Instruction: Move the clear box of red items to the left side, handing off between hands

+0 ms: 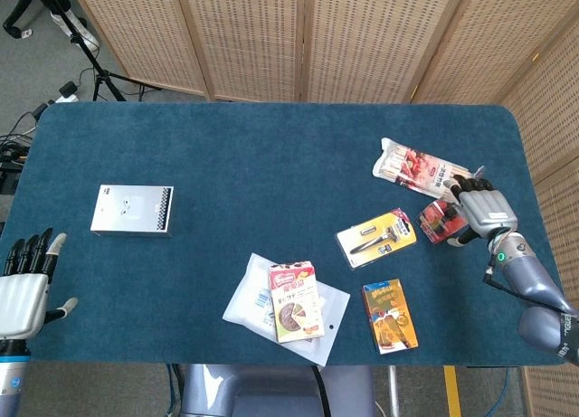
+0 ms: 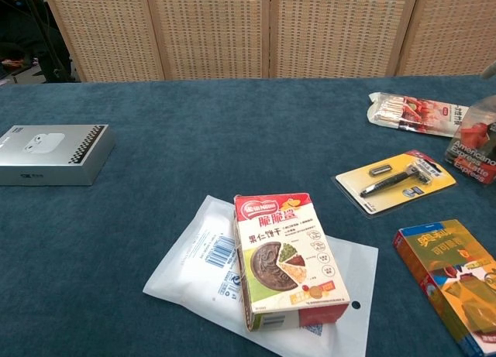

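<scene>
Woven cane folding screens (image 1: 308, 37) close off the far side, 10 to 2 o'clock. Grey floor (image 1: 36, 64) at 10 o'clock, with black tripod legs (image 1: 99, 78) and cables (image 1: 18, 146). Table (image 1: 271, 173) covered in dark blue felt; light even.
</scene>
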Tool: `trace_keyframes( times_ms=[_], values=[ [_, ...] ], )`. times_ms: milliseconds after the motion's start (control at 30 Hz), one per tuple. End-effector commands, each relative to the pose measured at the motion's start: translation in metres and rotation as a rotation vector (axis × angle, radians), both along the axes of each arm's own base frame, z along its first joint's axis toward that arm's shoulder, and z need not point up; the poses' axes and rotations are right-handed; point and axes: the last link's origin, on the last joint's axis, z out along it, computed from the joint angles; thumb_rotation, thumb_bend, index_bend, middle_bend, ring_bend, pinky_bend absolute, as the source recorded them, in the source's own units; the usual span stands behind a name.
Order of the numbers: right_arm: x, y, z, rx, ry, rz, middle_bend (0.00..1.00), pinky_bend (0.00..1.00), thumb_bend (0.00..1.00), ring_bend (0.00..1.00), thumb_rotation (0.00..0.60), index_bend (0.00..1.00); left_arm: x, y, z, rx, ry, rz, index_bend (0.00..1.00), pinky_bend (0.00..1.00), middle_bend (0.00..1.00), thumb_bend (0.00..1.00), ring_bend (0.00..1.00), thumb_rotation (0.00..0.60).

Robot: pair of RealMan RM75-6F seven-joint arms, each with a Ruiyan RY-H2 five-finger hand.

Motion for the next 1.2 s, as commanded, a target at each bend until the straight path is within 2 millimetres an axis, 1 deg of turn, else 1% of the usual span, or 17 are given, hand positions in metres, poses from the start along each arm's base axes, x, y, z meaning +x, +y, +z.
trace_keyframes(
  times_ms=[33,433,700,767,867,900,967,1100,1200],
  values=[
    [-0.005,-0.005,-0.003,0.009,-0.004,-0.023,0.0,0.0,0.09,0.0,0.6,0.0,-0.001,0.0,-0.001,-0.005,0.003,0.006,0.0,0.0,0.0,0.0,0.0,0.6],
    [-0.02,-0.023,-0.009,0.015,0.005,-0.059,0.0,0.0,0.09,0.0,0.6,0.0,-0.001,0.002,-0.006,-0.013,0.017,0.011,0.0,0.0,0.0,0.0,0.0,0.6],
    [-0.034,-0.025,-0.015,0.02,-0.006,-0.094,0.0,0.0,0.1,0.0,0.6,0.0,-0.001,0.002,-0.007,-0.02,0.018,0.015,0.0,0.0,0.0,0.0,0.0,0.6],
    [-0.036,-0.026,-0.016,-0.003,-0.001,-0.076,0.0,0.0,0.11,0.0,0.6,0.01,-0.002,0.002,-0.008,-0.025,0.018,0.016,0.0,0.0,0.0,0.0,0.0,0.6],
    [-0.036,-0.027,-0.018,-0.051,-0.003,-0.038,0.01,0.08,0.13,0.0,0.6,0.09,-0.001,0.003,-0.009,-0.027,0.017,0.015,0.0,0.0,0.0,0.0,0.0,0.6],
    [-0.035,-0.026,-0.02,-0.062,-0.011,-0.029,0.02,0.12,0.14,0.0,0.6,0.13,-0.001,0.002,-0.009,-0.026,0.016,0.015,0.0,0.0,0.0,0.0,0.0,0.6],
    [-0.033,-0.024,-0.023,-0.079,-0.03,-0.004,0.07,0.16,0.15,0.0,0.6,0.18,-0.001,0.002,-0.008,-0.025,0.013,0.016,0.0,0.0,0.0,0.0,0.0,0.6],
    [-0.032,-0.021,-0.026,-0.091,-0.039,0.029,0.18,0.24,0.17,0.1,0.6,0.31,-0.001,0.002,-0.007,-0.022,0.008,0.016,0.0,0.0,0.0,0.0,0.0,0.6],
    [-0.032,-0.018,-0.029,-0.09,-0.041,0.039,0.23,0.26,0.18,0.15,0.6,0.38,-0.001,0.002,-0.006,-0.017,0.003,0.015,0.0,0.0,0.0,0.0,0.0,0.6]
  ],
)
